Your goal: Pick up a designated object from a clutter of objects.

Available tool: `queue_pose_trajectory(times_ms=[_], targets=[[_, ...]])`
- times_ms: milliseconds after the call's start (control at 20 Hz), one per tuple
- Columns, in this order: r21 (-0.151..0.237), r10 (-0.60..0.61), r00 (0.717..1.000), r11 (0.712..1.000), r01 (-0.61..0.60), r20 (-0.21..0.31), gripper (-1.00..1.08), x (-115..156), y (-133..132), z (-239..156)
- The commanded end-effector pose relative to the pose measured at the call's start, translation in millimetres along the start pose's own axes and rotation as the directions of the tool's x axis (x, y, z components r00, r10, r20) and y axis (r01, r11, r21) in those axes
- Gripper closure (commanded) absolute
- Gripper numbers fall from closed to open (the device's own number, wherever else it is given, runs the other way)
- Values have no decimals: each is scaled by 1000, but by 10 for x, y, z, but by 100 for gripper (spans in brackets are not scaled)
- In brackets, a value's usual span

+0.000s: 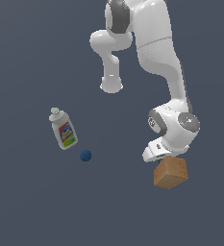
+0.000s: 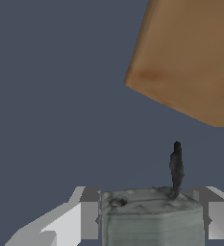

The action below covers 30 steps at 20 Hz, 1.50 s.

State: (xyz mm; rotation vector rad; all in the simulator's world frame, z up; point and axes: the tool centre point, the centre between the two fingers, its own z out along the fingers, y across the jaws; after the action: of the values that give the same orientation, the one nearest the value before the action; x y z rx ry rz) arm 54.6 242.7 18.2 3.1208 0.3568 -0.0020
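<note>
In the wrist view the designated object (image 2: 152, 218), a small whitish-grey block with a thin dark piece (image 2: 176, 166) sticking out of it, fills the gap between my gripper's (image 2: 147, 202) two fingers. Both fingers (image 2: 90, 211) press against its sides, so the gripper is shut on it. The tan wooden cube (image 2: 190, 57) lies close beyond it. In the exterior view the arm's hand (image 1: 155, 151) is low behind the tan cube (image 1: 171, 173). The fingertips and the designated object are hidden there.
A white bottle with a colourful label (image 1: 63, 129) lies toward the exterior view's left. The small blue ball (image 1: 86, 155) sits just beside it, on the dark grey floor (image 1: 36, 206). The arm's base and links (image 1: 147, 43) rise at the back.
</note>
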Motion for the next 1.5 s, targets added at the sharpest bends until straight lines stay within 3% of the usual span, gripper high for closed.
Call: queue_pose_trajectory(times_ms=[0,500,1450], targets=[[0,1,1000,1000,-1,-2,108,3,39,-78],[0,0,1000,1000,0,-2,108,-24,388,-761],[2,-1,1000,1000,1,-1,108,-64,1441,-2877]])
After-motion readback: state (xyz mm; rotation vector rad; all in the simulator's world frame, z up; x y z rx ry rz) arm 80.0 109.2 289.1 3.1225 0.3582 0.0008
